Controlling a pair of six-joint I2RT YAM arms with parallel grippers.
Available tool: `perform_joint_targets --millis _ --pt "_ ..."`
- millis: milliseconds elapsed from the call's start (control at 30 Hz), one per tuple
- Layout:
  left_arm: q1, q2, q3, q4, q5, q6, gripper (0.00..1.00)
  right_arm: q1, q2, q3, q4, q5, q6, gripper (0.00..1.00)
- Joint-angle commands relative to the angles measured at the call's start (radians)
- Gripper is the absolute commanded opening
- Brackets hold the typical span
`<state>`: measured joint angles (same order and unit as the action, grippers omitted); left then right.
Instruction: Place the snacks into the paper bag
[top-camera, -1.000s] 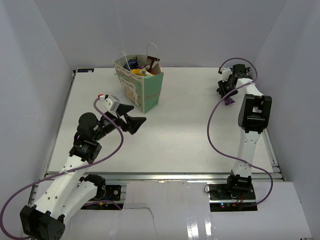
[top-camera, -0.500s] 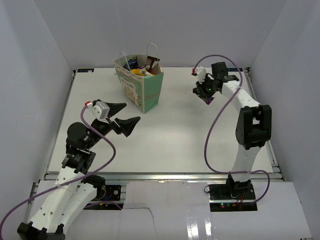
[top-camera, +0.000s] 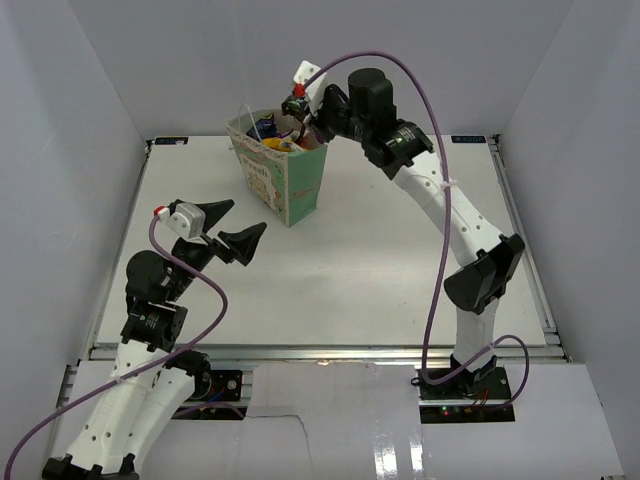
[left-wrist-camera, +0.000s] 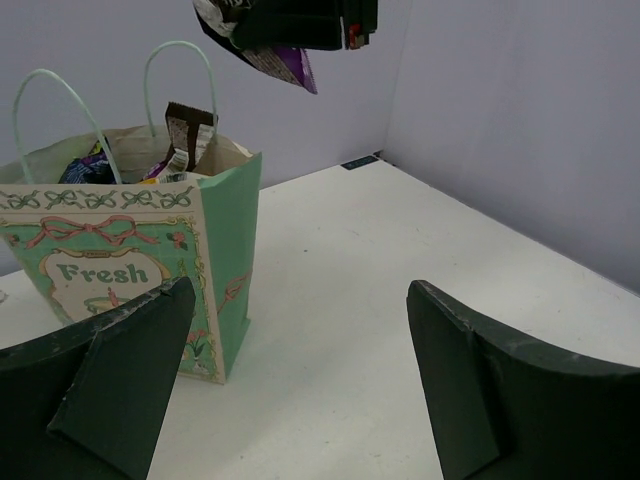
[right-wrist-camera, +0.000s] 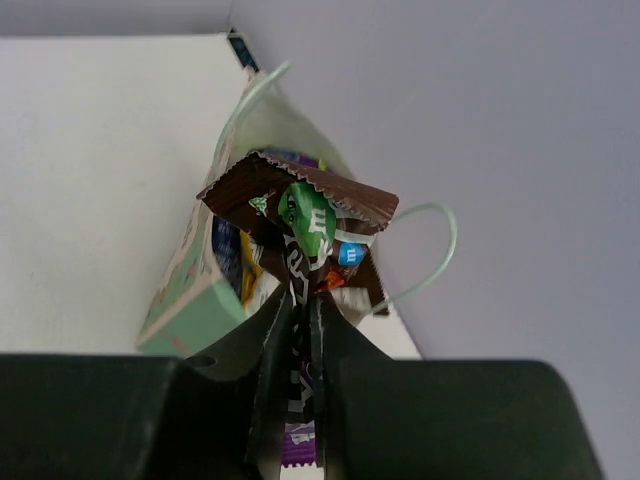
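The paper bag (top-camera: 290, 180) stands upright at the back left of the table, mint-green with a cream "Fresh" front (left-wrist-camera: 130, 270). It holds several snacks, among them a brown M&M's packet (right-wrist-camera: 300, 200) that sticks out of the top. My right gripper (top-camera: 300, 118) hovers just above the bag's mouth, shut on a small brown M&M's packet with a purple end (right-wrist-camera: 300, 440). That packet hangs from it in the left wrist view (left-wrist-camera: 285, 65). My left gripper (top-camera: 232, 228) is open and empty, in front of the bag and to its left, apart from it.
White walls enclose the table on three sides. The bag's thin loop handles (left-wrist-camera: 180, 60) stand up on either side of its mouth, close under the right gripper. No loose snacks show on the table surface (top-camera: 400, 250).
My right arm has swung from the table's far right corner across to above the bag, carrying the brown M&M's packet with the purple end. My left arm has drawn back a little toward the left.
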<state>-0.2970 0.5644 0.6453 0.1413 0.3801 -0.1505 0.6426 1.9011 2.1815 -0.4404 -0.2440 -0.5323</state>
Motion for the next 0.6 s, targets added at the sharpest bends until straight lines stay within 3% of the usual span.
perform_joint_targets --millis 0,267,333,367,500,567 --pt "0.027 -0.008 -0.007 0.011 -0.012 -0.001 0.98 0.041 0.111 0.052 0.17 0.124 0.067 0.13" --pt "0.071 0.002 -0.01 0.018 0.006 -0.009 0.98 0.085 0.271 0.178 0.357 0.294 0.052 0.14" --pt "0.084 0.006 -0.012 0.026 0.022 -0.017 0.98 0.085 0.288 0.175 0.393 0.31 0.042 0.19" --pt "0.094 0.009 -0.013 0.029 0.029 -0.026 0.98 0.085 0.291 0.167 0.4 0.305 0.041 0.24" --pt "0.11 0.02 -0.016 0.04 0.059 -0.038 0.98 0.085 0.289 0.138 0.396 0.275 0.046 0.63" --pt "0.111 0.02 -0.018 0.043 0.062 -0.041 0.98 0.085 0.27 0.121 0.39 0.27 0.048 0.74"
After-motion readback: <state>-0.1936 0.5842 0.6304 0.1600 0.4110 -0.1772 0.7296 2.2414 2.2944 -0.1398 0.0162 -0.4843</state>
